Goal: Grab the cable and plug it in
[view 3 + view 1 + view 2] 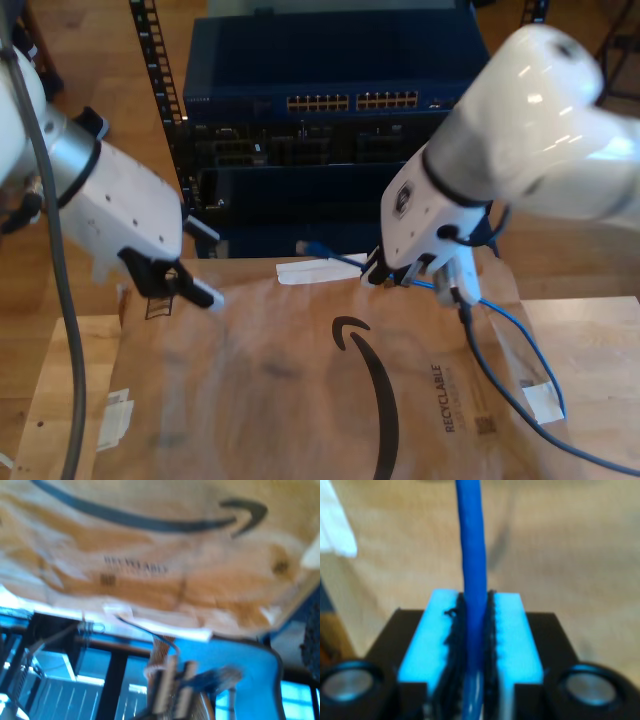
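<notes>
My second gripper [475, 630] is clenched on the cable [472, 555]. In the second wrist view its two light-blue pads [427, 635] press the blue cable from both sides, and the cable goes straight out in front of them over the brown cardboard sheet [560, 555].

In the exterior view my second gripper [385, 272] is at the end of the big white arm on the exterior view's right, and it hangs just above the far edge of the cardboard sheet [250, 380]. A short piece of the cable [520, 400] sticks out from the jaws. Its small plug [312, 246] is free in the air, between the gripper and the rack [330, 60]. Behind the gripper the rest of the cable falls onto the cardboard and runs away in a curve.

The rack stands just beyond this gripper. It holds a dark blue switch [250, 103] with two blocks of ports [350, 100], and under it some darker units. The plug is not in any port.

My first gripper [190, 285] is well apart from the cable, over the other side of the cardboard. Its black fingers [200, 292] touch nothing that I can see, and they are spread wide. The first wrist view is blurred; it shows the printed cardboard sheet [150, 580].
</notes>
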